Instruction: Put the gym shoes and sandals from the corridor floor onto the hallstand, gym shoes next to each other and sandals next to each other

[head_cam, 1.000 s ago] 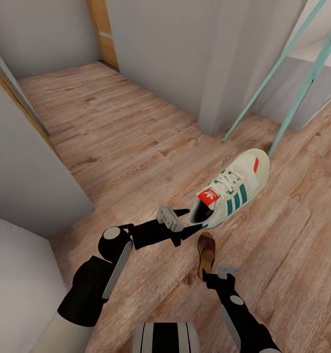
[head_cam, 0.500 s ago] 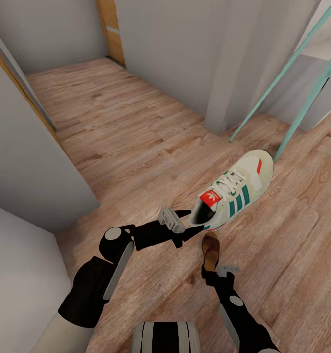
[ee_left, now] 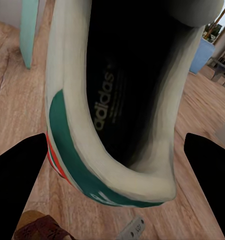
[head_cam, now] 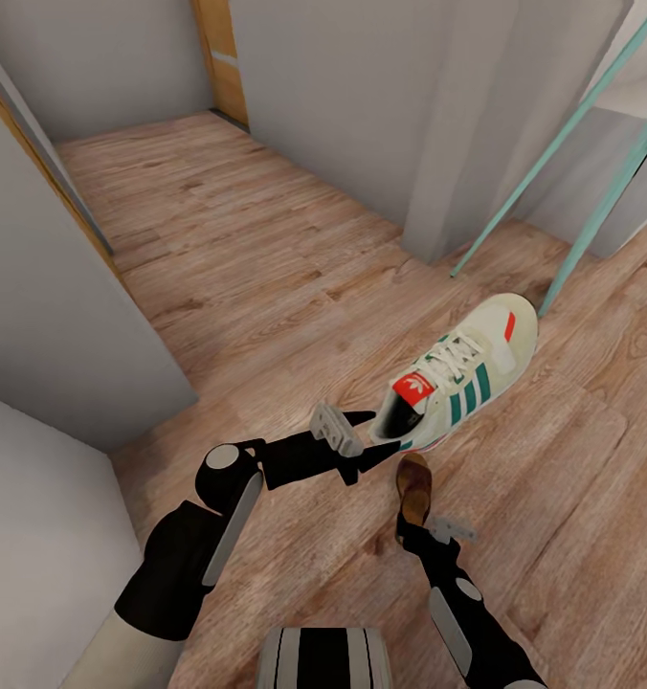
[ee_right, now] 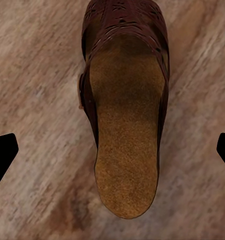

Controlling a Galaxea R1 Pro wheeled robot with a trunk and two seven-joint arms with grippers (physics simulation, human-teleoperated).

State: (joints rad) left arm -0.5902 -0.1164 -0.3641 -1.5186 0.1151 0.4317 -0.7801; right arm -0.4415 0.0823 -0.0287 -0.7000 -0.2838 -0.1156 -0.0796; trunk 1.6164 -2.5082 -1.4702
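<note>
Head view: the left gripper [head_cam: 369, 450] is seen at the heel of a gym shoe [head_cam: 457, 378] that appears to be carried above the corridor floor [head_cam: 266, 277], toe pointed away to the right; whether the jaws grip it cannot be told, since the left wrist view shows them spread either side of the heel. The right gripper [head_cam: 421, 522] meets the heel end of a sandal [head_cam: 414, 483]; its long axis runs straight ahead, the fingertips stand wide apart in the right wrist view, so a hold cannot be confirmed. Open planks lie ahead and left, while a wall corner [head_cam: 438, 230] and teal poles [head_cam: 515, 201] stand close beyond the toe.

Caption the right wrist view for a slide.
Brown sandal with tan footbed, seen from above over the wood-plank floor.
</note>
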